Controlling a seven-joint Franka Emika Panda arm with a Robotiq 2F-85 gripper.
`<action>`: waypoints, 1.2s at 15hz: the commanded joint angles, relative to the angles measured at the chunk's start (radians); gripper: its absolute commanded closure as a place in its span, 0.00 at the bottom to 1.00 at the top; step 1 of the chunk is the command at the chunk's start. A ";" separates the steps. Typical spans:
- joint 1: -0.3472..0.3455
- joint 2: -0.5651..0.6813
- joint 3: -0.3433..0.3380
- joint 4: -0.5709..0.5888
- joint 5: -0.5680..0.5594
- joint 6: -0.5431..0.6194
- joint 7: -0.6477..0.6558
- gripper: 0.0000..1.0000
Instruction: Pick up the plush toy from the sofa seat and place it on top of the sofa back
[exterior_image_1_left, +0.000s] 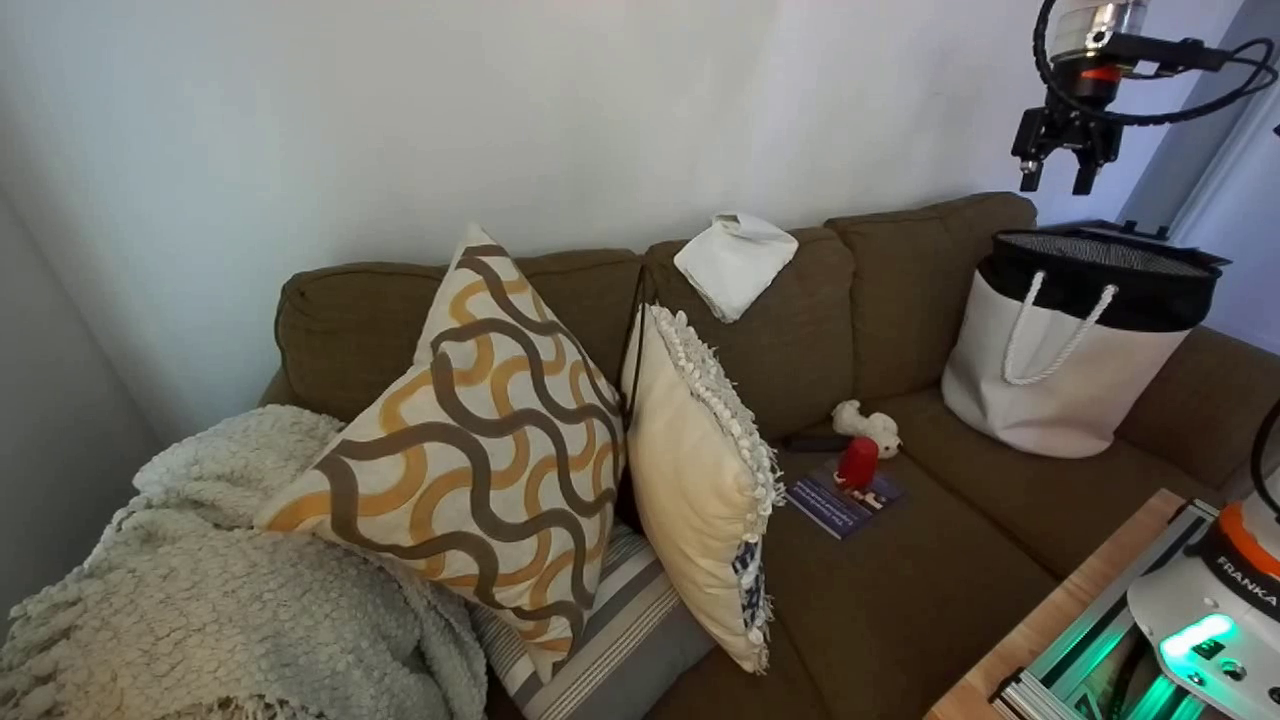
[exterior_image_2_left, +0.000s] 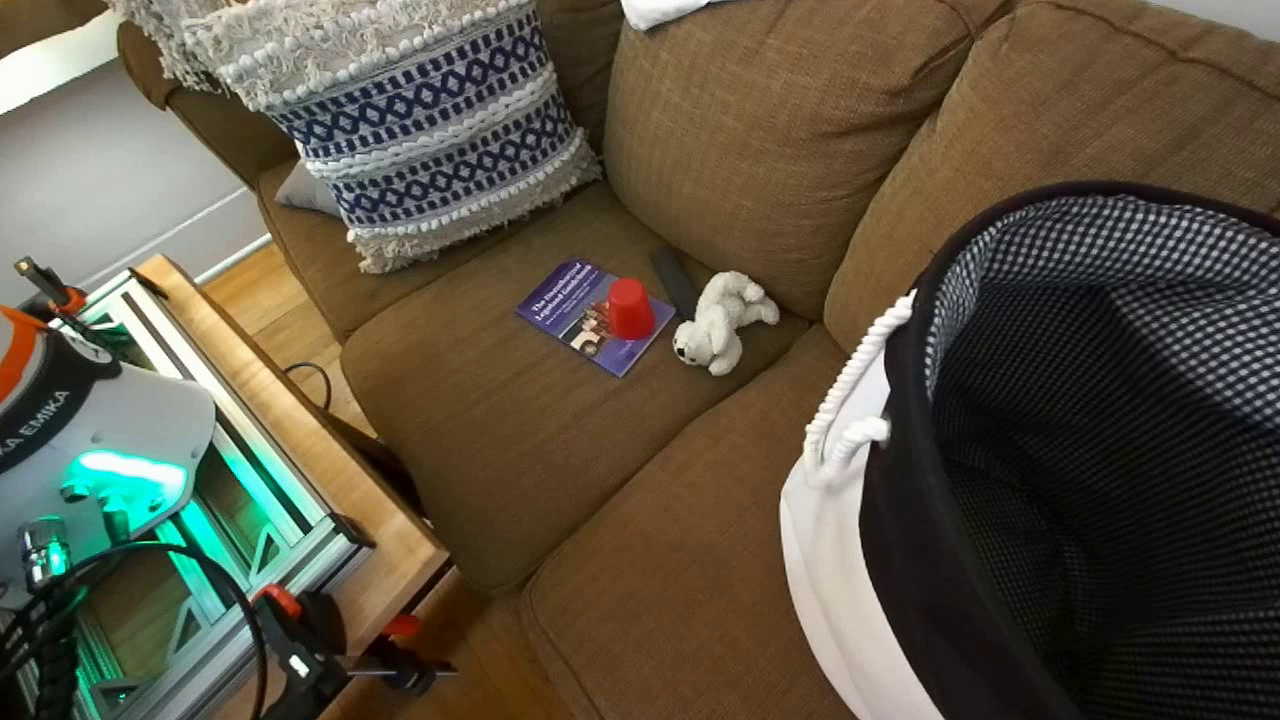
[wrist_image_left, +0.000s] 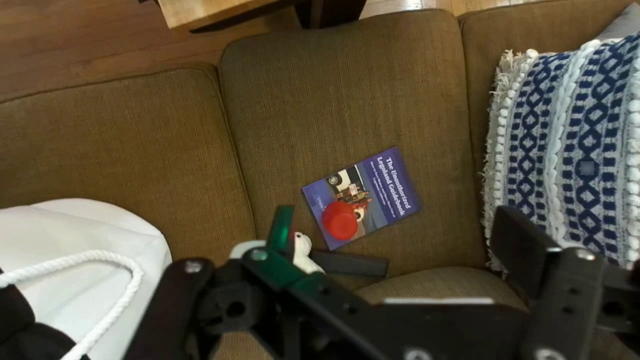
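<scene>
The plush toy is a small cream-white soft animal (exterior_image_1_left: 872, 430). It lies on the sofa seat (exterior_image_1_left: 900, 570), close to the sofa back (exterior_image_1_left: 820, 350). It shows whole in an exterior view (exterior_image_2_left: 722, 320), with its dark-nosed head towards the front. In the wrist view the plush toy (wrist_image_left: 302, 254) is partly hidden by a finger. My gripper (exterior_image_1_left: 1057, 182) is open and empty, high above the sofa and well apart from the toy. In the wrist view my gripper's fingers (wrist_image_left: 400, 225) stand wide apart. The sofa back (exterior_image_2_left: 770, 140) also shows near the toy.
A red cup (exterior_image_2_left: 630, 308) stands on a purple book (exterior_image_2_left: 560, 300) beside the toy, with a dark flat bar (exterior_image_2_left: 674, 283) close by. A tall white-and-black basket (exterior_image_1_left: 1040, 400) stands on the seat. A white cloth (exterior_image_1_left: 735, 265) drapes over the back. Pillows (exterior_image_1_left: 700, 450) lean nearby.
</scene>
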 joint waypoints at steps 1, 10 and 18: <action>-0.038 0.073 -0.033 -0.045 0.032 0.005 -0.032 0.00; -0.055 0.132 -0.032 -0.043 0.025 -0.010 -0.029 0.00; -0.125 0.520 -0.087 0.132 -0.020 0.243 0.210 0.00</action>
